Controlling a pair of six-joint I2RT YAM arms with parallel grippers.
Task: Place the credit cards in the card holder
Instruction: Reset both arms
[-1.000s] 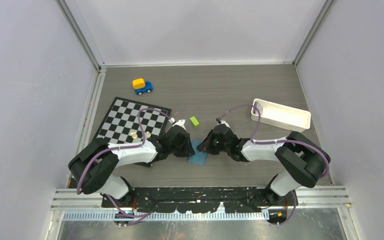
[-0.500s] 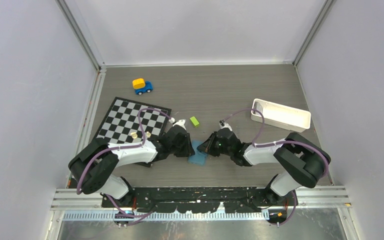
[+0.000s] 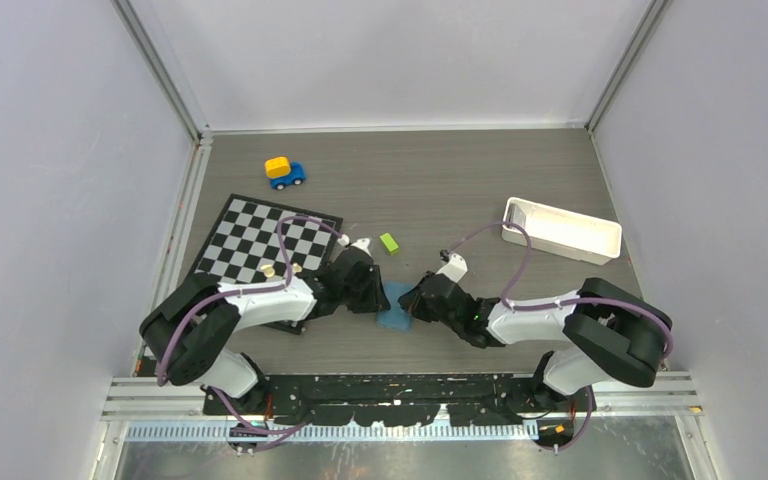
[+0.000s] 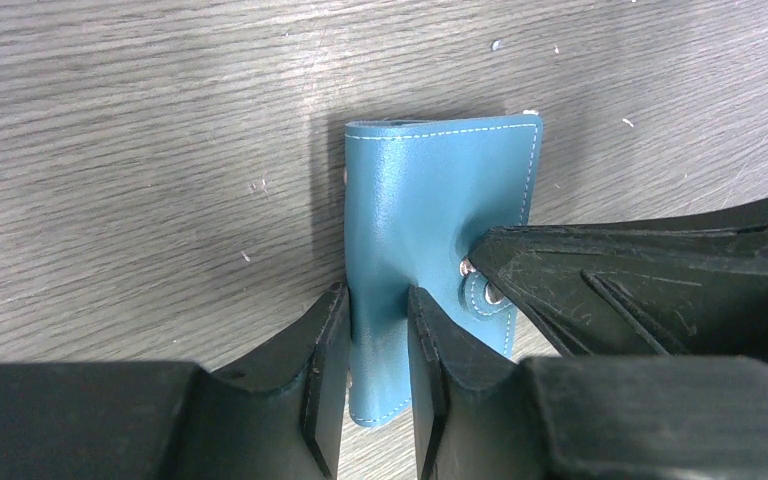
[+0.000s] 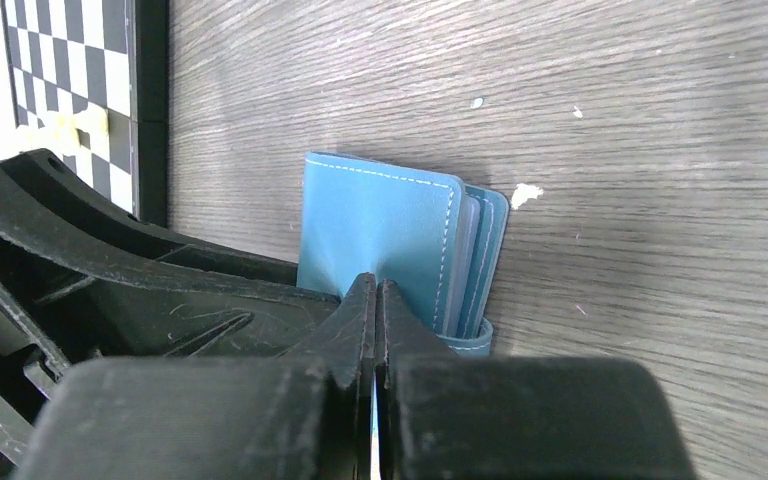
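Note:
The teal-blue card holder (image 3: pixel 396 316) lies folded shut on the table between both grippers. My left gripper (image 4: pixel 378 322) is shut on its near long edge; the holder (image 4: pixel 430 190) stretches away from the fingers. My right gripper (image 5: pixel 375 288) is shut, its tips pressed on the holder's cover (image 5: pixel 375 215) beside the snap button (image 4: pixel 482 297). In the top view the left gripper (image 3: pixel 372 296) and right gripper (image 3: pixel 416 300) meet over the holder. No loose credit cards show; only layered edges (image 5: pixel 470 250) show at the holder's open side.
A checkerboard (image 3: pixel 260 240) with two small pieces (image 3: pixel 282 269) lies behind and partly under the left arm. A lime-green block (image 3: pixel 389 243) sits just behind the grippers. A blue-and-yellow toy car (image 3: pixel 284 172) is far left. A long white tray (image 3: pixel 560 230) is at the right.
My right arm has swung slightly nearer, and its gripper has turned a little at the card holder. My left gripper has stayed shut on the holder.

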